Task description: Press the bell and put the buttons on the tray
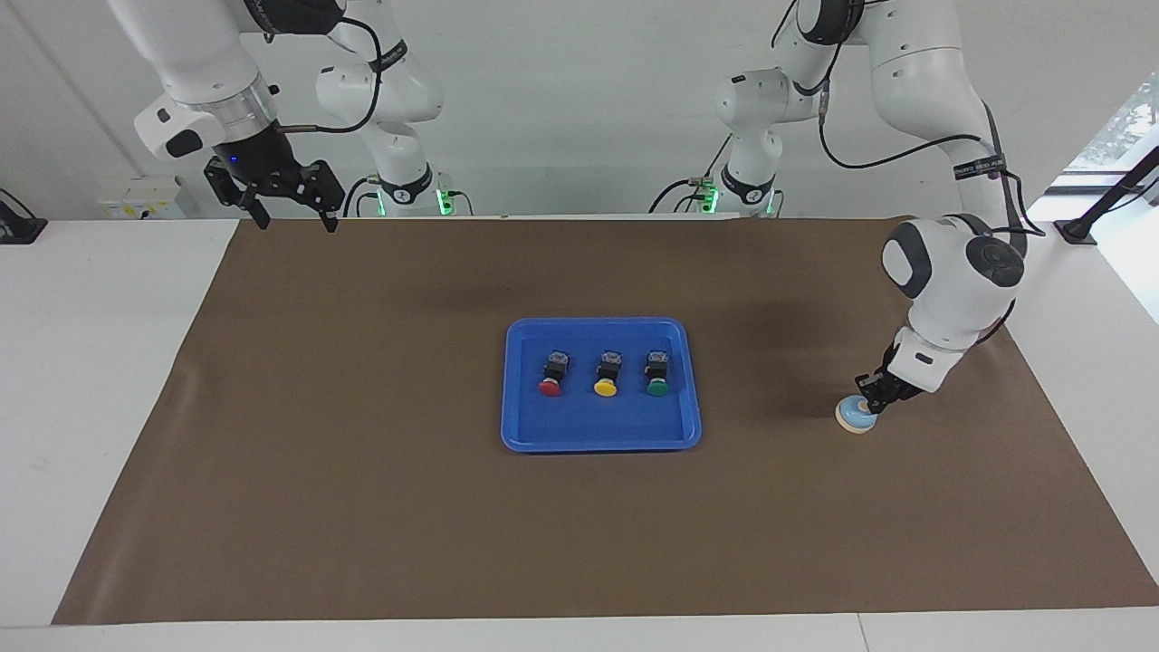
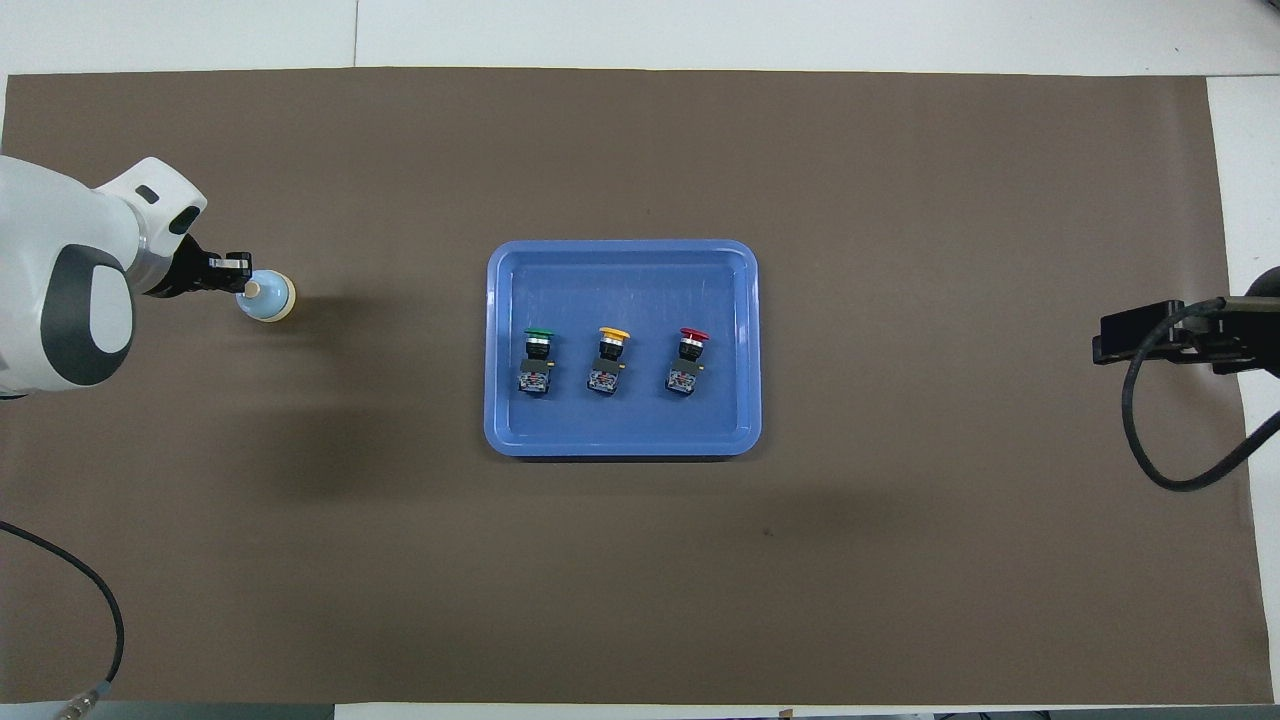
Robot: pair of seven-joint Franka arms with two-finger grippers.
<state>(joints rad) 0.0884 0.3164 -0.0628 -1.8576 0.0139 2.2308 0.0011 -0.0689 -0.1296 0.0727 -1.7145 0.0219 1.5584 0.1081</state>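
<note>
Right claw (image 1: 297,222): waits up over the worktop (image 1: 362,507), toward the right arm's end, fingers spread, grasping nothing.

Tray (image 1: 602,444): lies flat at the middle of the worktop. Carries all three buttons already, in a row, apart from each other: red (image 1: 550,388) toward the right arm's end, yellow (image 1: 605,388) between, green (image 1: 658,387) toward the left arm's end. Looks light, stiff and chunky, each one: black body, smooth round cap. Better to pinch across the body than the cap, judging by the shapes; unlikely to roll if nudged.

Bell (image 1: 856,417): sits well apart from the tray, toward the left arm's end, a little farther from the robots than the buttons.

Left claw (image 1: 871,405): clenched, fingertips together, down on the bell's top at the knob, grasping nothing. Appears to be the press itself.

Bell again: small, hard, light, with a smooth dome. Calls for no grip. Push straight down on the knob, since a slanted push probably skids it across the paper.
</note>
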